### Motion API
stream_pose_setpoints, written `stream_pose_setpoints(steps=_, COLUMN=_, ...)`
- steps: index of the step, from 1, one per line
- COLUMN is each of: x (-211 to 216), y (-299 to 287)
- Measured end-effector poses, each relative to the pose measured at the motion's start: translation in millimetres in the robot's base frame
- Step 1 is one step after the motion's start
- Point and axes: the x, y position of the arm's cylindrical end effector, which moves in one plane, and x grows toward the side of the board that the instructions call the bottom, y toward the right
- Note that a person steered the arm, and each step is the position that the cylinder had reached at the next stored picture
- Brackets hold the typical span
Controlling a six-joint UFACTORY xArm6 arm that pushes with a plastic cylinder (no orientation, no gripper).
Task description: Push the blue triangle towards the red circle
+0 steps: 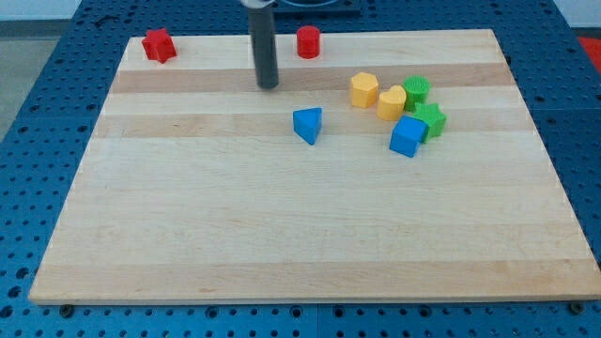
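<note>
The blue triangle lies a little above the middle of the wooden board. The red circle stands near the view's top edge, straight above the triangle. My tip is the lower end of the dark rod; it rests on the board up and to the left of the blue triangle, a short gap away and not touching it. It is below and to the left of the red circle.
A red star sits at the board's top left. To the right of the triangle is a cluster: a yellow hexagon, a yellow block, a green block, a green star and a blue cube.
</note>
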Motion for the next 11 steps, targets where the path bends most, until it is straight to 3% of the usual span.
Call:
stream_pose_setpoints(steps=2, x=120.7, y=7.3)
stream_pose_setpoints(steps=3, x=122.9, y=69.9)
stream_pose_setpoints(steps=4, x=99.2, y=94.9)
stream_pose_setpoints(steps=5, x=72.4, y=82.9)
stream_pose_setpoints(steps=7, x=69.9, y=16.6)
stream_pose_setpoints(steps=9, x=9.2, y=15.8)
stream_pose_setpoints(steps=11, x=-23.0, y=9.1)
